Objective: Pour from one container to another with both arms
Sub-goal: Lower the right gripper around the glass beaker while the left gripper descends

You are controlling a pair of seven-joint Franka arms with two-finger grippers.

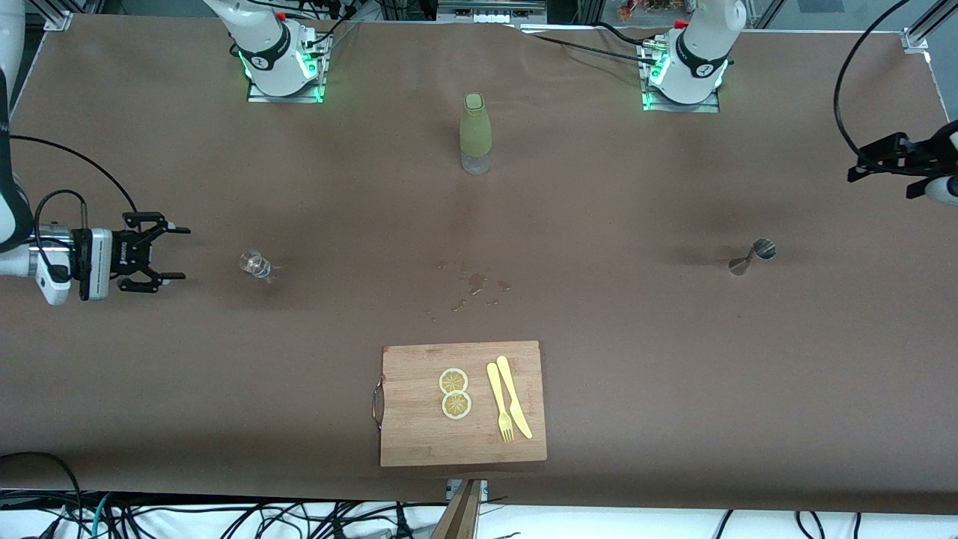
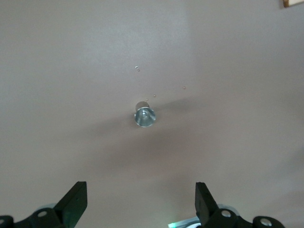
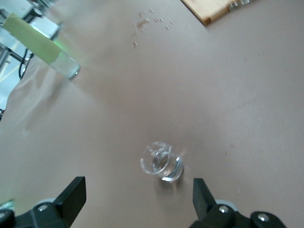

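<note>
The approach step, before any grasp, is shown. In the front view the right pincer [image 1: 174, 254] is seen at the left edge of the frame, fingers spread wide and empty, low over the bench [image 1: 673, 359], directed at the glass cup [image 1: 256, 264] standing at left of centre. The left pincer [image 1: 868, 166] is seen at the upper right edge, likewise spread and empty, above and apart from the steel jigger [image 1: 752, 255] standing at right of centre. Neither container is touched. Next, each pincer is judged to need lowering astride its container and closing gently, since both are small and easily tipped.
</note>
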